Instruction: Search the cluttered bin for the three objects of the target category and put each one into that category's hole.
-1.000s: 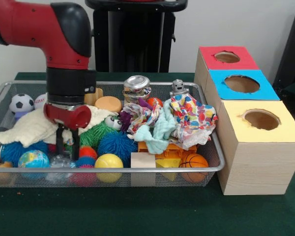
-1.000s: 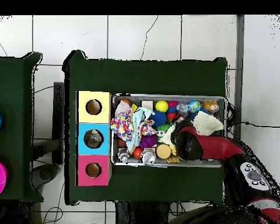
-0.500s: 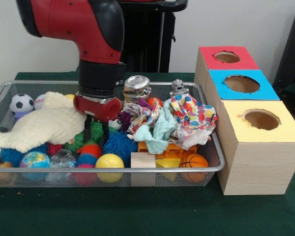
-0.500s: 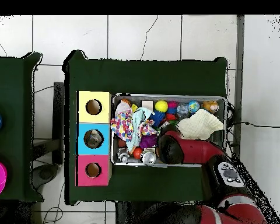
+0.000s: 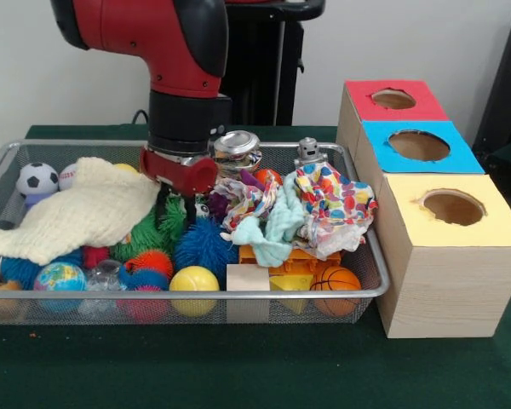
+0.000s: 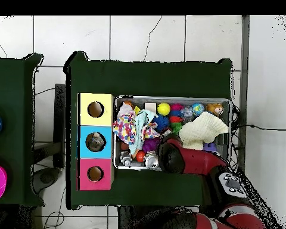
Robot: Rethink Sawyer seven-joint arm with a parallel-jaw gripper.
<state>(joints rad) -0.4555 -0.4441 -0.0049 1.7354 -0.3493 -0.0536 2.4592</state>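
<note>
Claw (image 5: 177,207): hung low over the middle of the bin, its dark tips down among the spiky balls; it was open.
Arm (image 5: 166,51): red and black, came down from above; in the overhead view it covered part of the bin's edge nearest the robot (image 6: 190,160).
Wire bin (image 5: 264,293): sat on the green worktop (image 5: 238,366), crowded with toys and cloths.
Cream cloth (image 5: 77,213): lay draped over the toys just beside the claw, also seen from above (image 6: 203,129).
Spiky balls: a green one (image 5: 149,232) and a blue one (image 5: 203,245) lay directly under the claw.
Front row: globe ball (image 5: 58,277), yellow ball (image 5: 193,285), wooden block (image 5: 248,281), basketball (image 5: 335,280) along the near wall.
Far row: soccer ball (image 5: 37,179), metal can (image 5: 237,151), small robot figure (image 5: 308,152).
Patterned cloths (image 5: 324,204): bunched at the bin's end nearest the boxes.
Boxes: yellow-topped (image 5: 451,209), blue-topped (image 5: 419,146) and red-topped (image 5: 393,100), each with a round hole, stood in a row touching one another, just beside the bin.
</note>
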